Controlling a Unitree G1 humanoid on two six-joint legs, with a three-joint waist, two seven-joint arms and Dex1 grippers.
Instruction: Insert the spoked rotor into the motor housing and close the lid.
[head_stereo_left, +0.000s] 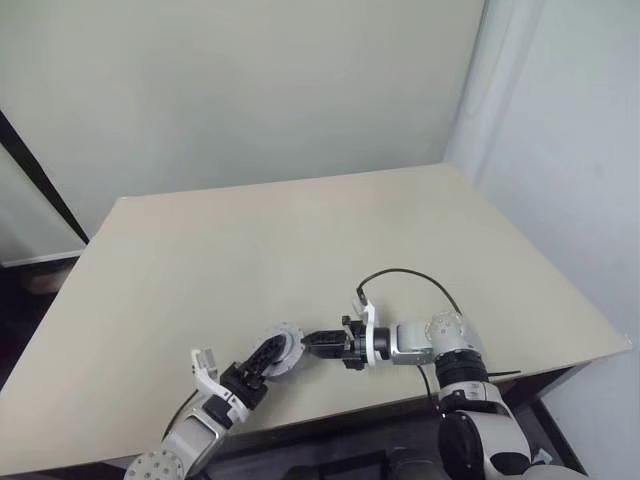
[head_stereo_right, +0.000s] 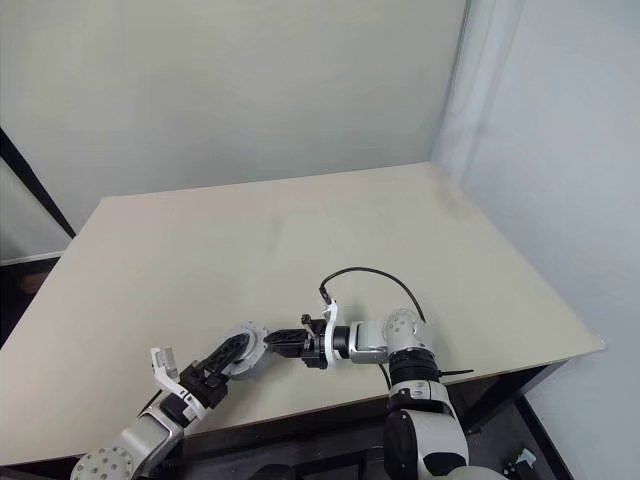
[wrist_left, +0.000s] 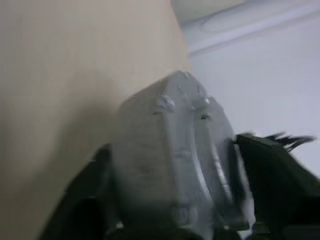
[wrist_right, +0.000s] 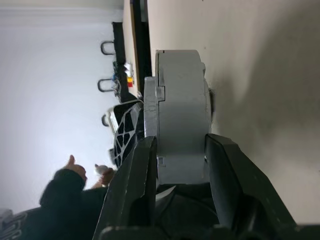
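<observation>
Above the near edge of the pale wooden bench, my right claw clamps the round grey metal motor assembly on edge, steadying it while my left claw closes around its rim, apparently to seat the lid.

We see a grey round metal casing, edge-on, filling the centre and lower frame between dark fingers at lower left and right. Beige tabletop occupies the left; pale wall the upper right.
</observation>
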